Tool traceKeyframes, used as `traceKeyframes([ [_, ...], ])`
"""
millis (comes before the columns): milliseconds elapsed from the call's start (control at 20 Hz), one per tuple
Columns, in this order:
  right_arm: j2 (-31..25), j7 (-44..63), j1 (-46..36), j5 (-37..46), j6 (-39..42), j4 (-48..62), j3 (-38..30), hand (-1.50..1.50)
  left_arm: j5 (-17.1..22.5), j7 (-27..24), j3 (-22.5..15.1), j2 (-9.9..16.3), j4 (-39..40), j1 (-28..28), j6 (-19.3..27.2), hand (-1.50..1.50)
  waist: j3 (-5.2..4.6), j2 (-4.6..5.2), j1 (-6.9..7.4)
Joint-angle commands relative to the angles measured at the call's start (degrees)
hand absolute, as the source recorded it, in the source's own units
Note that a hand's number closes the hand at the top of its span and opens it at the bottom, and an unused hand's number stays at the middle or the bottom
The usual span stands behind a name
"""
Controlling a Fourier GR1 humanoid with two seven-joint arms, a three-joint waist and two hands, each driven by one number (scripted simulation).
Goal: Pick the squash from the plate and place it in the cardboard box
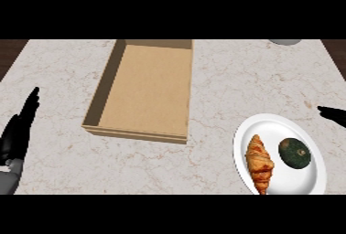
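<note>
A dark green round squash [294, 153] lies on the right half of a white plate [283, 123] at the lower right of the marble counter. A golden croissant [259, 162] lies beside it on the plate's left half. The open cardboard box [145, 87] stands at the middle left, with nothing visible inside. My left hand [19, 130] rests at the left edge, fingers straight and pointing up, holding nothing. Only the fingertips of my right hand [332, 114] show at the right edge, above and right of the plate, apart from the squash.
A pale round object [286, 42] is cut off at the counter's far edge, upper right. Dark wood shows beyond the counter at both top corners. Bare marble lies between the box and the plate.
</note>
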Motion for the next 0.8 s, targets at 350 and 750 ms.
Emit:
traceKeyframes([
  [350,1.6,12.5,-4.3,10.7,8.6,-6.7,3.3,-1.5,-3.5,-0.8,2.3,-4.0,0.8,1.6,-0.6,0.0,-0.02,-0.35,-0.81],
  [750,10.1,12.5,-8.0,19.2,8.6,-2.0,2.7,-1.5,-6.0,-1.2,6.7,-5.3,0.6,1.9,-3.9,0.0,0.0,-0.27,-0.54],
])
